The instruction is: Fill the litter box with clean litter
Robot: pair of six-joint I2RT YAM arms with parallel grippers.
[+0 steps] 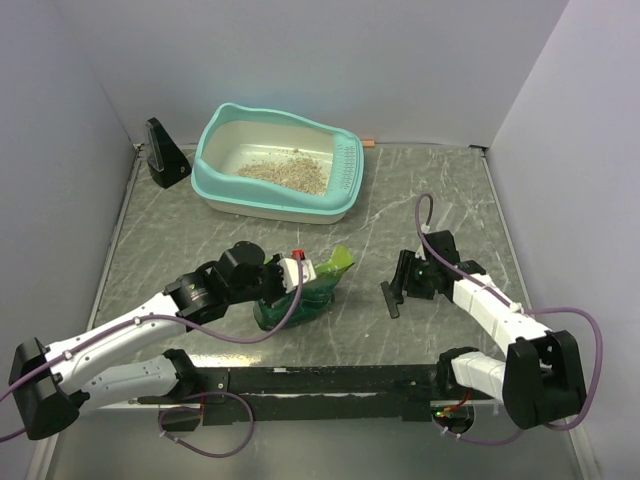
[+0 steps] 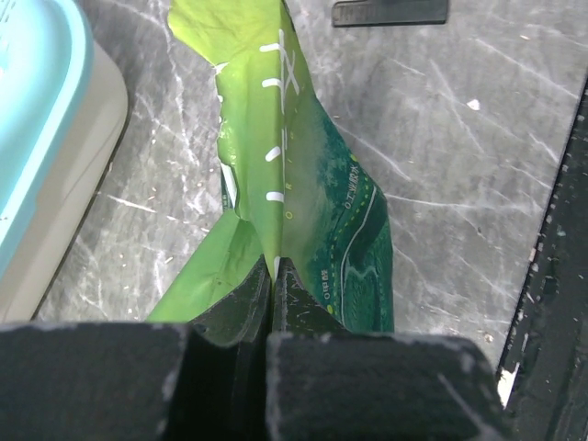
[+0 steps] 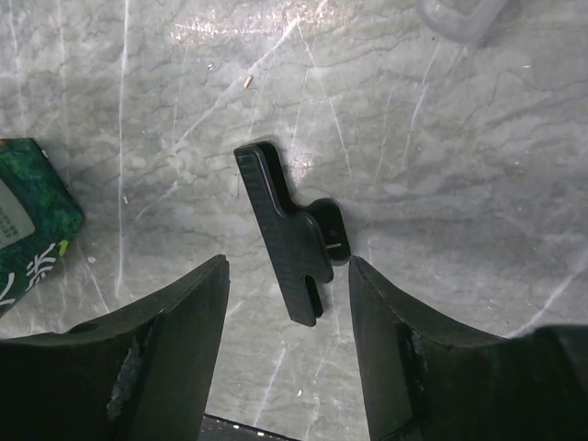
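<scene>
We see litter box [image 1: 348, 165] at far edge of desk [image 1: 420, 190], thin clean litter [image 1: 285, 173] inside. Mid-desk, left end effector [image 2: 274, 268] clenched on green pouch [image 2: 322, 184]; likely limp, slippery: pinch top fold. Nearby, right end effector [image 3: 287, 276] released over black plastic piece [image 3: 289, 230].

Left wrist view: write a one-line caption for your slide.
Left gripper shut on a green pouch, near the litter box.

There is one litter box [image 1: 277, 165]. One heap of litter [image 1: 285, 173] lies inside it. One green bag [image 1: 305, 290] and one small black piece [image 1: 390, 298] lie in front of the litter box. One black block [image 1: 165, 152] stands left of it. Two robot arms, the left arm [image 1: 120, 335] and the right arm [image 1: 490, 310], are in front of it too.
</scene>
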